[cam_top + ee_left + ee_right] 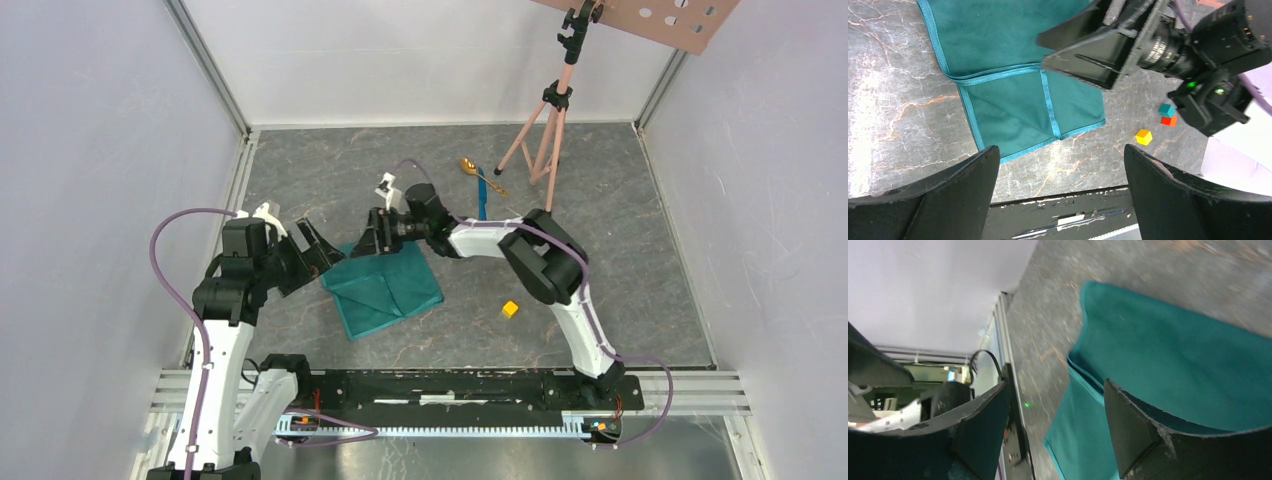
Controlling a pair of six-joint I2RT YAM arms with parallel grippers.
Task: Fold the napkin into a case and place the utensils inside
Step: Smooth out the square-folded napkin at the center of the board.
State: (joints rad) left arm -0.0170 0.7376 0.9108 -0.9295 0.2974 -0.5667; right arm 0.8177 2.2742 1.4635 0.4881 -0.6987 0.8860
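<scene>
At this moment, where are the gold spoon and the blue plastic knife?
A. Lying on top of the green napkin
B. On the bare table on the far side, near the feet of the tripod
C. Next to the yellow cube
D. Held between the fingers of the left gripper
B: the top view shows the gold spoon and the blue knife lying on the table by the tripod, well apart from the napkin.

The folded teal cloth napkin (385, 285) lies flat on the grey marbled table (640, 260). My left claw (312, 250) is just beside its far left corner, and my right claw (368, 238) is over its far edge. Behind the napkin, the small gold metal spoon (467, 166) and the slim blue plastic knife (481, 200) lie close together, and the little yellow cube (510, 309) sits to its right.
</scene>
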